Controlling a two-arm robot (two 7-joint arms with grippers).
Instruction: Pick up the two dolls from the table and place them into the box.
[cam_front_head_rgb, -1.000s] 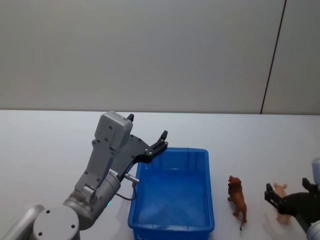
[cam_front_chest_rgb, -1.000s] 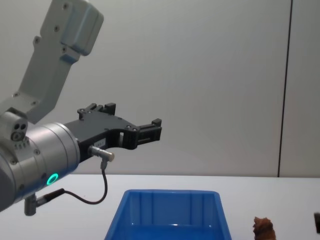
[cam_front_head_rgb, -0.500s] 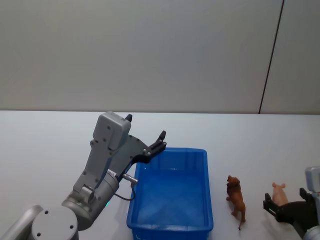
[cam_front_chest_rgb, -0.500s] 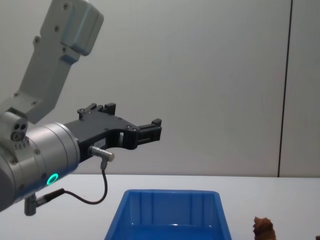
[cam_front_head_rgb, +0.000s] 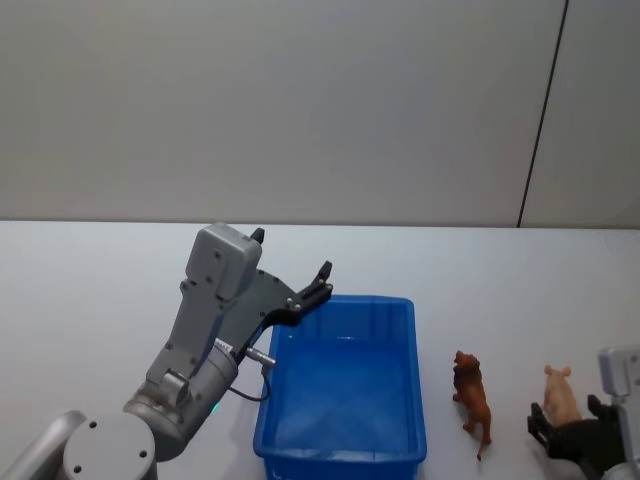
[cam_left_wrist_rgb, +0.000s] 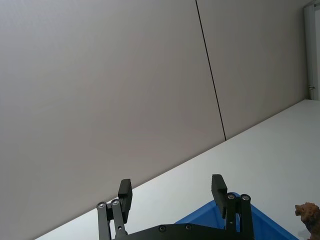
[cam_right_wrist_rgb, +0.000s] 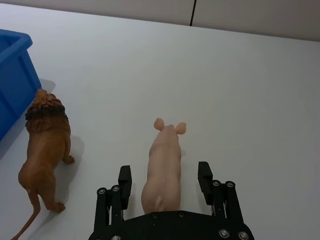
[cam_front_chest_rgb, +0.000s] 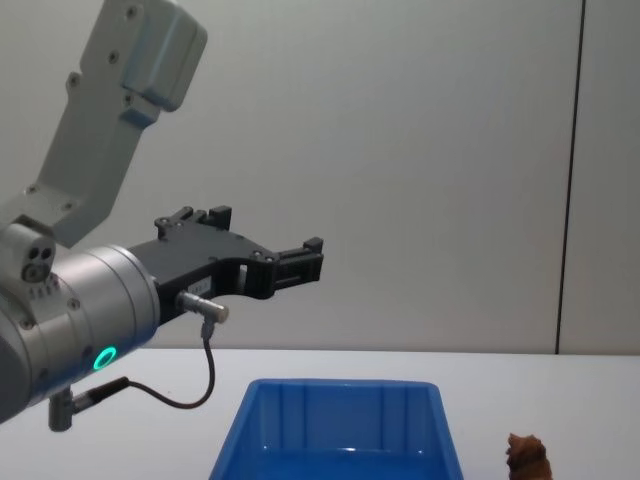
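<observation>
Two dolls stand on the white table (cam_front_head_rgb: 500, 290) to the right of the blue box (cam_front_head_rgb: 271, 400): a reddish-brown lion (cam_front_head_rgb: 474, 400) (cam_right_wrist_rgb: 45, 150) and, farther right, a pale peach pig (cam_front_head_rgb: 560, 392) (cam_right_wrist_rgb: 165, 165). My right gripper (cam_right_wrist_rgb: 165, 174) (cam_front_head_rgb: 570, 432) is open just behind the pig. In the right wrist view its fingers stand on either side of the pig's rump with gaps on both sides. My left gripper (cam_front_head_rgb: 295, 252) (cam_front_chest_rgb: 265, 232) (cam_left_wrist_rgb: 171, 187) hangs open and empty in the air above the box's far left corner.
The box (cam_front_chest_rgb: 340, 430) (cam_left_wrist_rgb: 260, 227) holds nothing that I can see. Its near corner (cam_right_wrist_rgb: 12, 75) lies close to the lion (cam_front_chest_rgb: 527, 458) (cam_left_wrist_rgb: 309, 215). A grey wall with a dark vertical seam (cam_front_head_rgb: 540, 120) rises behind the table.
My right gripper has come down toward the table, so more of the pig shows. The left arm and the dolls have not moved.
</observation>
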